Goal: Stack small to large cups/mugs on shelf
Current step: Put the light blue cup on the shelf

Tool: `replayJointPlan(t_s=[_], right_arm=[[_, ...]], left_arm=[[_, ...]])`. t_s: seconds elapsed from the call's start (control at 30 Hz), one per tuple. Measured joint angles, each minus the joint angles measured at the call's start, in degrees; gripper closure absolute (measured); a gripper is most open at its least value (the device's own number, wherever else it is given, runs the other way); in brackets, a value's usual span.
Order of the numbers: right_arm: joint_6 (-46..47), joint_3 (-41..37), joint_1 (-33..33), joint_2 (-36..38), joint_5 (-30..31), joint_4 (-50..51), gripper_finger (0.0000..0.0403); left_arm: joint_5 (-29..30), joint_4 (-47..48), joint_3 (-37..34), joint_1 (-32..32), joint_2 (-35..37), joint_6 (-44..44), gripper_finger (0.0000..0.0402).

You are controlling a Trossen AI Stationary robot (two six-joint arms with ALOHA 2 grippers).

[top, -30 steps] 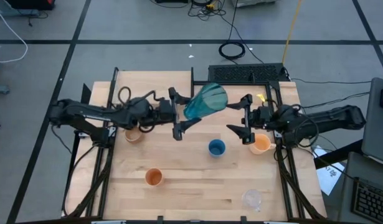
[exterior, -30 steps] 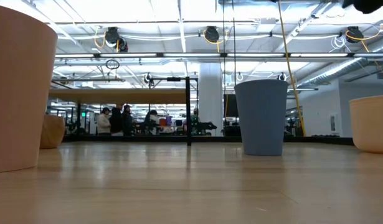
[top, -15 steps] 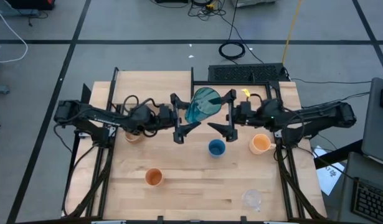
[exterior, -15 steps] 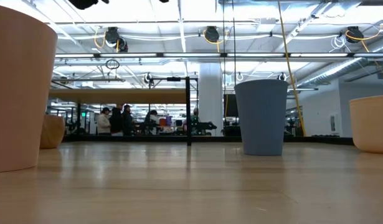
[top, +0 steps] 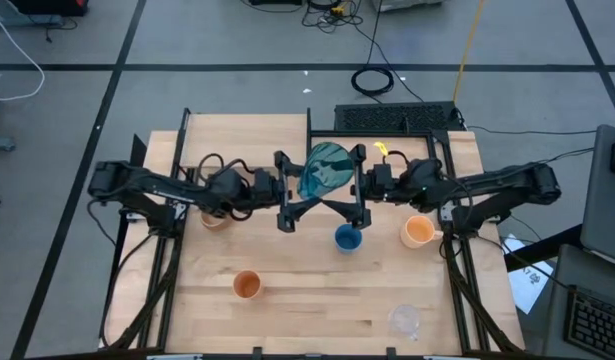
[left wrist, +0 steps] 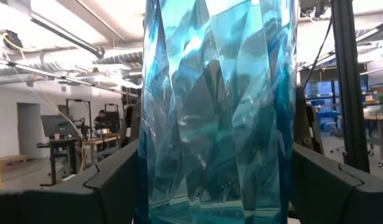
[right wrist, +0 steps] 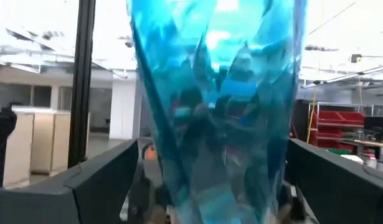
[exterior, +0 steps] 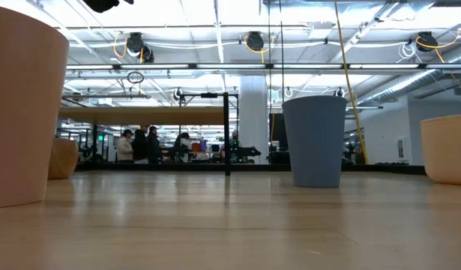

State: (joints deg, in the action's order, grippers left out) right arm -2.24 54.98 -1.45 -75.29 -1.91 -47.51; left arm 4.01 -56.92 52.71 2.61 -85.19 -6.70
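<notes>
The tall translucent teal tumbler [top: 325, 170] is held in the air over the middle of the table, roughly upright. My left gripper [top: 285, 190] comes from the table's left and is shut on it; it fills the left wrist view [left wrist: 219, 112]. My right gripper [top: 358, 190] comes from the right and is open. Its fingers [right wrist: 104, 180] stand on either side of the tumbler [right wrist: 219, 106] with small gaps showing. The shelf [top: 247, 135], a light-wood board with a thin black frame, lies at the table's far left. My left gripper pinches the tumbler's two opposite sides [left wrist: 151, 168] between its two fingers [left wrist: 116, 180]. The fingers come level from the table's left. The tumbler is lifted clear of the table and stands roughly upright in the hold.
On the table stand a blue cup [top: 348, 238], a peach-orange mug [top: 418, 231], an orange cup [top: 247, 285], a clear cup [top: 404, 320] near the front right, and a tan mug [top: 215, 217] under my left arm. A keyboard [top: 397, 118] lies at the far right.
My right gripper has moved toward the table's left, up to the tumbler, and its open fingers now flank it. My left gripper has kept its hold, and the tumbler stays lifted, shifted slightly.
</notes>
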Motion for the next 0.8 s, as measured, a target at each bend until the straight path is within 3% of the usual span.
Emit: replayJointPlan(t_s=[0.4, 0.57, 0.8], right_arm=[[0.9, 0.1, 1.2, -2.4, -0.1, -1.9, 0.0003], [-0.8, 3.1, 1.7, -2.4, -1.4, 3.3, 0.0004], [-1.4, 4.2, 1.7, -2.4, -1.5, 3.9, 0.0049]], left_arm=[[-1.0, -0.4, 0.0, 0.0, 0.0, -0.5, 0.008], [-1.0, -0.2, 0.0, -0.6, -0.8, -0.3, 0.008], [-1.0, -0.6, 0.0, -1.1, -1.2, -0.2, 0.0077]])
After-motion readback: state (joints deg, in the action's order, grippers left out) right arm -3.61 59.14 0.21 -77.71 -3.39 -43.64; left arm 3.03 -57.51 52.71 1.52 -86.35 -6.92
